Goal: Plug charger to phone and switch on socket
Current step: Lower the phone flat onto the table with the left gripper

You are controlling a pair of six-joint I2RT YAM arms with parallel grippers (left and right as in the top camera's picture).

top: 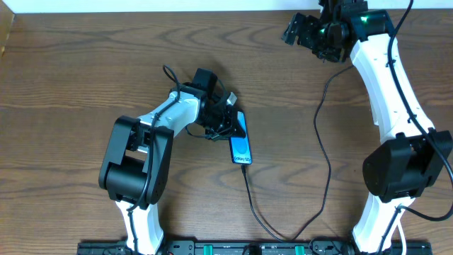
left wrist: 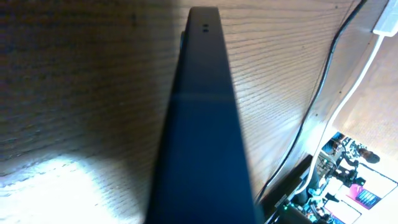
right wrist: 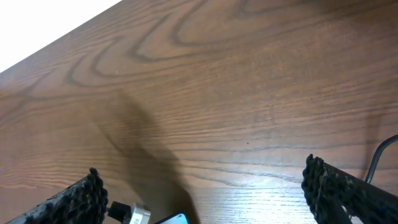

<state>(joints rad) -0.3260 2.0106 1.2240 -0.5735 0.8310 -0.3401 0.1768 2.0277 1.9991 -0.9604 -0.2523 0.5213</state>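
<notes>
The phone (top: 241,146) lies tilted near the table's middle, its blue screen up. My left gripper (top: 231,122) is shut on the phone's left long edge. In the left wrist view the phone (left wrist: 202,124) shows as a dark blue slab seen edge-on, and it hides my fingers. The charger (top: 253,202), a thin black cable, runs from the phone's near end to the front rail. Whether its tip is seated I cannot tell. My right gripper (top: 303,32) hangs open at the far right with nothing in it. Its fingers (right wrist: 84,199) stand wide apart above bare wood. The socket is out of view.
A thicker black robot cable (top: 322,142) snakes down the right side of the table. The front rail (top: 233,248) runs along the near edge. In the left wrist view a black cable (left wrist: 323,81) and a white cord (left wrist: 357,81) run along the right.
</notes>
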